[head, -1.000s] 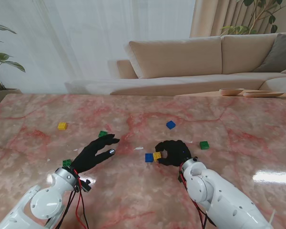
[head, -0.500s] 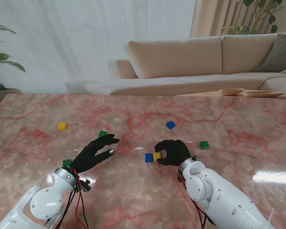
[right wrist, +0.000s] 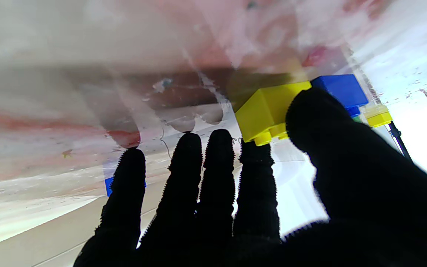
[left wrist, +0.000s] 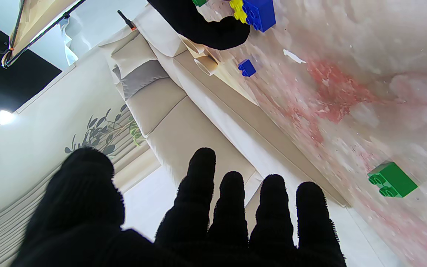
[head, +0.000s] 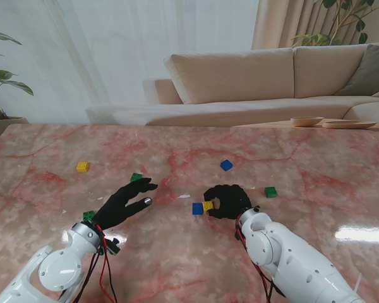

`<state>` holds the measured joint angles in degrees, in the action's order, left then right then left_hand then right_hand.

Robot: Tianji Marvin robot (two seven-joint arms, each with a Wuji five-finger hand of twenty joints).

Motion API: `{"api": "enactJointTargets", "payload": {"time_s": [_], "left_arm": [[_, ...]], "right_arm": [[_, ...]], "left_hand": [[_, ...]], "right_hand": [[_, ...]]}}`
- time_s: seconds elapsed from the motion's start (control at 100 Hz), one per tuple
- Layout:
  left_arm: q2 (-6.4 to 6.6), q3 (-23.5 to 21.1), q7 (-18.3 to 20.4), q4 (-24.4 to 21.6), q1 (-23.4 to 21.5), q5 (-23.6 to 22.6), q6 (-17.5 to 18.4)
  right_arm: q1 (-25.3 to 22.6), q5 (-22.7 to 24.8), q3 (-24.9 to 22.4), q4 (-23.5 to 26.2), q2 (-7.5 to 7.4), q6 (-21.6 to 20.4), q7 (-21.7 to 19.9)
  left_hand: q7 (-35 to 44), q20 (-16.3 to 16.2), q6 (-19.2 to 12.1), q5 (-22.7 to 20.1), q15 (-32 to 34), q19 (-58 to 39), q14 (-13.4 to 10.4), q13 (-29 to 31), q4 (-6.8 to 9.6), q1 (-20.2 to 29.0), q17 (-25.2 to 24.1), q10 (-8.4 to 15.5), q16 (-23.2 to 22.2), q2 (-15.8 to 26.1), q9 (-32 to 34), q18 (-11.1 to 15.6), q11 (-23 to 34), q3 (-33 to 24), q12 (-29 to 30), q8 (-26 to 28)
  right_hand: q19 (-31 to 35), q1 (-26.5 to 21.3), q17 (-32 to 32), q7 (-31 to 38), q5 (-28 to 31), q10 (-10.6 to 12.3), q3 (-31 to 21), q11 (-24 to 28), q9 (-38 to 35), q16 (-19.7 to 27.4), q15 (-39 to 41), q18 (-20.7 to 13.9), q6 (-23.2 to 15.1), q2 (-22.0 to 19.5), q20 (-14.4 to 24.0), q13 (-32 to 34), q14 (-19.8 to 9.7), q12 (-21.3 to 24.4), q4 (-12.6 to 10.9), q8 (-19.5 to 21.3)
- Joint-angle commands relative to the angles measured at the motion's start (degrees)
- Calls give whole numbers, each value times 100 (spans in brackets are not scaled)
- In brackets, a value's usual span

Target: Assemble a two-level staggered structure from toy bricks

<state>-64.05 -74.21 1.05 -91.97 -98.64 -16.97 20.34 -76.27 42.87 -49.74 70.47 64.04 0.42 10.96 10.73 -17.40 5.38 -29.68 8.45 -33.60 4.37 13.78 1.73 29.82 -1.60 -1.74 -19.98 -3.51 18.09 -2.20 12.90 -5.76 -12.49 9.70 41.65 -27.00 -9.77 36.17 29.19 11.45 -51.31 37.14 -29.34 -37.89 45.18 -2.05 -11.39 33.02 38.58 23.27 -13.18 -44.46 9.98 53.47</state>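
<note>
Mid-table, a yellow brick (head: 208, 206) sits against a blue brick (head: 198, 208). My right hand (head: 228, 201) curls around the yellow brick from the right. In the right wrist view the thumb (right wrist: 317, 118) and a fingertip pinch the yellow brick (right wrist: 269, 109), and the blue brick (right wrist: 341, 89) lies just beyond it. My left hand (head: 126, 203) hovers open to the left of the pair, fingers spread and empty. The left wrist view shows its fingers (left wrist: 202, 193), with the blue brick (left wrist: 258, 13) and the yellow brick (left wrist: 238, 9) far ahead beside the right hand (left wrist: 202, 26).
Loose bricks lie around: yellow (head: 82, 166) far left, green (head: 136, 177) just beyond my left fingers, green (head: 88, 216) by the left wrist, blue (head: 226, 165) farther from me, green (head: 270, 192) right of my right hand. A sofa stands past the table's far edge.
My right hand has crept slightly left, staying on the yellow brick. The left hand and the loose bricks have not moved.
</note>
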Motion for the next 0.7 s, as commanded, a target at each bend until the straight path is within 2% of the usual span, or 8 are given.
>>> {"api": "enactJointTargets", "payload": {"time_s": [0.0,0.1,0.26,0.69], "left_arm": [[1,10,-10,-19,-42,-1,-31],[-1,14,-20,-23,-47,-4,-46],[1,4,-7,-45,-69,10,-63],[0,-9,-18,-64,-82,-9,-72]], "right_arm": [[-61,-10,38,-96,7,11,-111],[-64,-15,45,-95,6,16,-121],[-66,-12,54,-93,2,18,-136],[-47,-6,101,-142,24,38,-34]], "left_hand": [[62,71,-201,-121,-214,152,-279,10,-129,128,-39,151,58,218,184,7,-111,205,92,99],[61,55,-146,-134,-214,124,-229,-1,-128,144,-34,87,58,207,154,3,-113,200,94,97],[49,47,-153,-125,-207,105,-235,-6,-133,139,-43,110,58,211,148,-7,-109,204,94,89],[59,59,-155,-147,-202,117,-231,-2,-138,141,-49,95,61,204,171,-15,-106,203,96,91]], "right_hand": [[-75,174,-27,104,32,-26,-84,-2,-20,74,-166,-26,-128,42,173,90,260,91,-198,91],[-82,206,-15,54,-19,-30,-30,-29,11,80,-184,-33,-94,39,173,63,263,98,-196,70],[-96,218,5,-56,-64,-42,96,-59,55,79,-199,-34,-38,15,176,37,263,106,-215,15],[-93,232,-4,68,38,-37,-5,-41,23,70,-189,-36,-110,-30,190,51,264,104,-229,100]]}}
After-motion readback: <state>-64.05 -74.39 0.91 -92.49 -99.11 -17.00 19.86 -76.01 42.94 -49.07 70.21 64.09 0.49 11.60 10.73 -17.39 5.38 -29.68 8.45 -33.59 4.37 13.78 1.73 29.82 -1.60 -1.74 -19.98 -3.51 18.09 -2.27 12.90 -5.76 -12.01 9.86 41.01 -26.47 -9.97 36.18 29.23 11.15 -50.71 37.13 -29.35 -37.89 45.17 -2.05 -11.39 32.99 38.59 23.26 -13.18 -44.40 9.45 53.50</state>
